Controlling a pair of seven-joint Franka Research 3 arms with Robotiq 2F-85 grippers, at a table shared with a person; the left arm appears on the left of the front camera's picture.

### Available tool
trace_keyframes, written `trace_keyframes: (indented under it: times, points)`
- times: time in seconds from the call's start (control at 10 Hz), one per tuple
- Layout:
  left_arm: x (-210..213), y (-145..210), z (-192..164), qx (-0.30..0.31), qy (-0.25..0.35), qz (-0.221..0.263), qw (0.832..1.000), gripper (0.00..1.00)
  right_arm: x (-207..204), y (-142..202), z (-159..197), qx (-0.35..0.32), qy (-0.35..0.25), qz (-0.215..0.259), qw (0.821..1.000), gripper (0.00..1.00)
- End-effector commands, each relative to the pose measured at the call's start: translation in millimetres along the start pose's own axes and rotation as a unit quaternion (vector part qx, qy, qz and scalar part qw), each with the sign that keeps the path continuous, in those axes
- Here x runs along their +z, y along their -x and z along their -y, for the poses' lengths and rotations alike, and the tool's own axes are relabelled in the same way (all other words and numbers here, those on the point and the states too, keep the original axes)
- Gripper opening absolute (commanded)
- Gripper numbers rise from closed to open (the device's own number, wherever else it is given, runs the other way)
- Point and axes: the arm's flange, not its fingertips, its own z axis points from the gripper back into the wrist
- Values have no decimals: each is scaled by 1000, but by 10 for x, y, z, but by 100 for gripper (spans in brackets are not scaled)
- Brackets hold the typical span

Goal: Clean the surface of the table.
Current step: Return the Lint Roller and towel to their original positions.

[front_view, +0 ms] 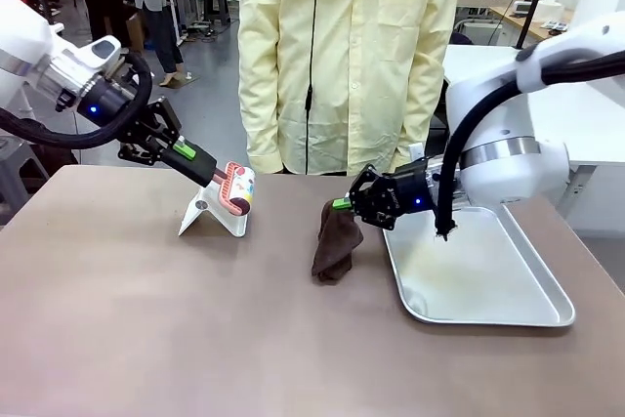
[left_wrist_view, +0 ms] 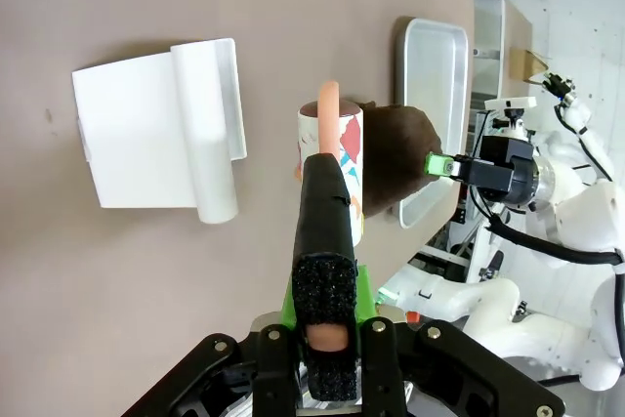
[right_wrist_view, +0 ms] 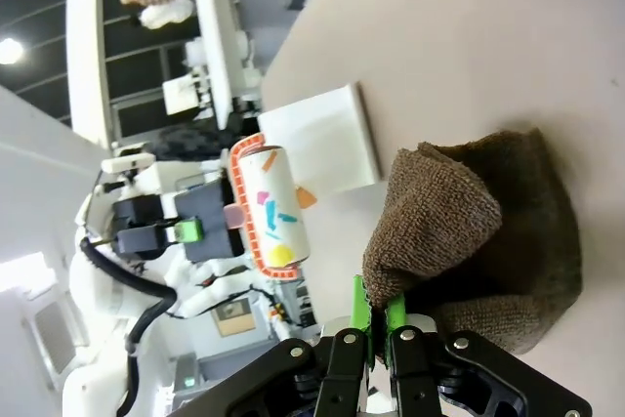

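Steel makes the one tray in the front view, lying on the right part of the table, and nothing lies in it. One brown cloth hangs from the right gripper, jaws clenched on its top, its lower end reaching the table just left of the tray's near-left corner. One lint roller is held by its handle in the left gripper, jaws clamped, above a white stand. One person in a pale yellow shirt stands at the far edge. The near half of the table lies bare and open.

From the left wrist, the left gripper grips the roller handle; the stand lies apart on the table, and the cloth hangs beside the tray near the table's edge.

From the right wrist, the right gripper pinches the cloth between green pads; the roller is held up beyond, and the stand sits on open table.
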Motion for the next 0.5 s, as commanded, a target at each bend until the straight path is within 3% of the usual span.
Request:
trace_keyframes:
  times: [0.0,0.4]
  points:
    - [-37,-104,72,13,-24,4,1000,22,-106,-151,-84,-6,31,4,999,6]
    - [-235,-316,5,28,-42,1,999,22,-147,-203,43,-24,24,-2,999,6]
